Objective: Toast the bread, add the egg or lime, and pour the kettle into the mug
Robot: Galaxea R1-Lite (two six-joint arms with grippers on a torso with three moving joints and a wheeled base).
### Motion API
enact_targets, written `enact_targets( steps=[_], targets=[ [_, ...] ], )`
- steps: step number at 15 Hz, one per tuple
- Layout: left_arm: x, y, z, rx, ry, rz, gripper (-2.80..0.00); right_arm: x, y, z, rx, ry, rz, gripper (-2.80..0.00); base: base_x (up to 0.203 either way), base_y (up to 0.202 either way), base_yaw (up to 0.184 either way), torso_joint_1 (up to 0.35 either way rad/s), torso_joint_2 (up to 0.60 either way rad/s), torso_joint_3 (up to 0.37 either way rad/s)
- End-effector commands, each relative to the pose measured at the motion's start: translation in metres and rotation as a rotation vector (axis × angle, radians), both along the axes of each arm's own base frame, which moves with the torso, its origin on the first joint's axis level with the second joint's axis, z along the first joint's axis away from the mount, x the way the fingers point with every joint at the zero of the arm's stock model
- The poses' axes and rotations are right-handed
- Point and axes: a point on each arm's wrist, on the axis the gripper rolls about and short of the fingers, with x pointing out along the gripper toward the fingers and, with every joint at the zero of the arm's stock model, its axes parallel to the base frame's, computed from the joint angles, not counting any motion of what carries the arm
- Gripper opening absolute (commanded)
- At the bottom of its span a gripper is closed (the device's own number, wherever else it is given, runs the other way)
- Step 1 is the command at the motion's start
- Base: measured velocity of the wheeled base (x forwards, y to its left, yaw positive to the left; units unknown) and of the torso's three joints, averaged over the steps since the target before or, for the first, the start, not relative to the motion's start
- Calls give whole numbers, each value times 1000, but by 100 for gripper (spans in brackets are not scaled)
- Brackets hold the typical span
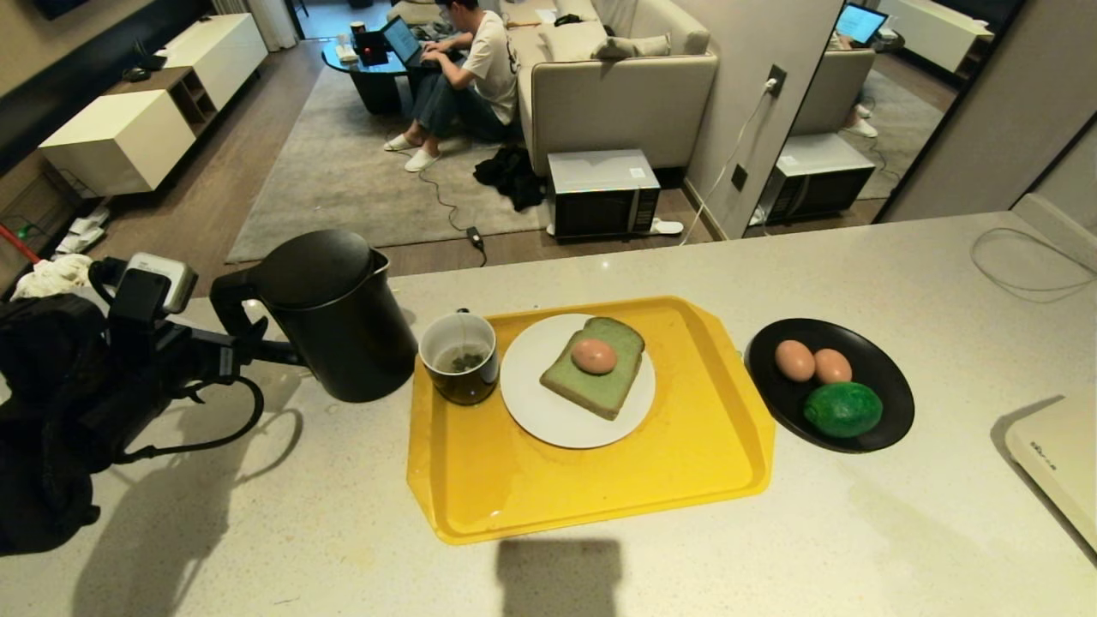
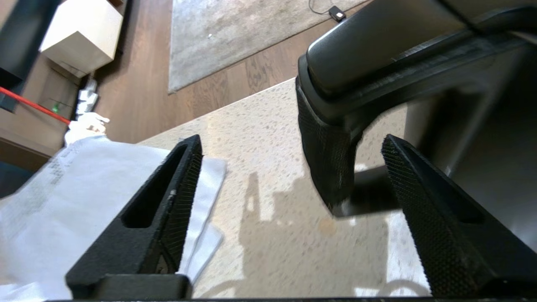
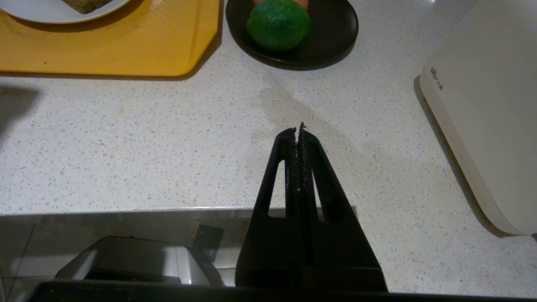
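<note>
counter [image 1: 857,548]; kettle [image 1: 343,317] upright | left end effector [image 2: 289,167] released, straddling handle | right end effector [image 3: 298,130] clenched

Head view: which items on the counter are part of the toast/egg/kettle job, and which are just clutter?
Job items:
kettle
mug
bread on white plate
egg on the bread
lime
two spare eggs in black dish
yellow tray

Lying about:
white appliance
cable
papers
</note>
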Motion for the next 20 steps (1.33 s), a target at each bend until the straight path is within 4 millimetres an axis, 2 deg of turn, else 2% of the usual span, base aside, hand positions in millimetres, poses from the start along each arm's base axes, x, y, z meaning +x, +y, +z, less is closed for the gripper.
enact_targets(
  steps=[1,10,11,13,17,20],
  targets=[
    [-18,-3,9,19,-24,2,0,0,0,0,-1,1,1,-280,0,0,0,0,0,0],
    [-94,-25,44,39,-47,-38,0,0,0,0,-1,1,1,-280,0,0,0,0,0,0],
    [-101,-26,49,40,-56,-41,-280,0,0,0,1,1,1,-280,0,0,0,0,0,0],
    [-112,-30,57,41,-74,-57,-280,0,0,0,-1,1,1,-280,0,0,0,0,0,0],
    [-121,-37,79,32,-166,-97,-280,0,0,0,-1,1,1,-280,0,0,0,0,0,0],
    [-120,-45,119,10,-312,-139,-280,0,0,0,-1,1,1,-280,0,0,0,0,0,0]
  ],
)
